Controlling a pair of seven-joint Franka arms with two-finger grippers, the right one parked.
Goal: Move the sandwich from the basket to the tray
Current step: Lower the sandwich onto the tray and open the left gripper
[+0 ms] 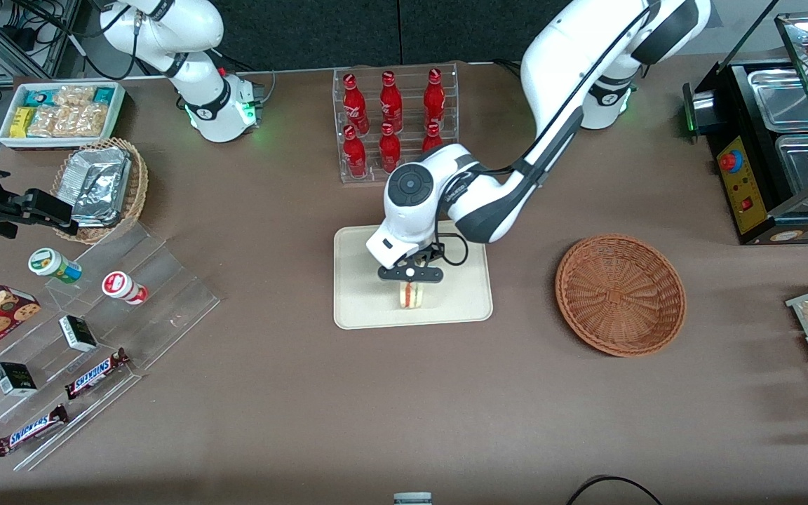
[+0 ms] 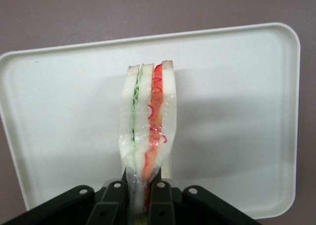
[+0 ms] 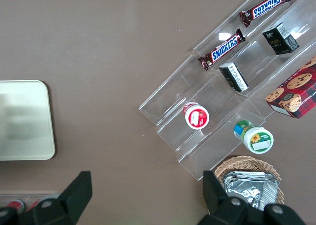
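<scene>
The sandwich [image 1: 412,295] [image 2: 148,121], a wrapped white-bread wedge with green and red filling, stands over the cream tray [image 1: 467,298] [image 2: 237,101], near the tray's edge closest to the front camera. My gripper [image 1: 411,286] [image 2: 140,198] points down over the tray and is shut on the sandwich's narrow end. Whether the sandwich touches the tray surface I cannot tell. The reddish-brown basket [image 1: 619,294] lies empty on the table beside the tray, toward the working arm's end.
A clear rack of red bottles [image 1: 395,125] stands farther from the front camera than the tray. A clear tiered display [image 1: 74,351] with snack bars, cups and boxes and a tan wicker basket of foil packets [image 1: 101,188] lie toward the parked arm's end.
</scene>
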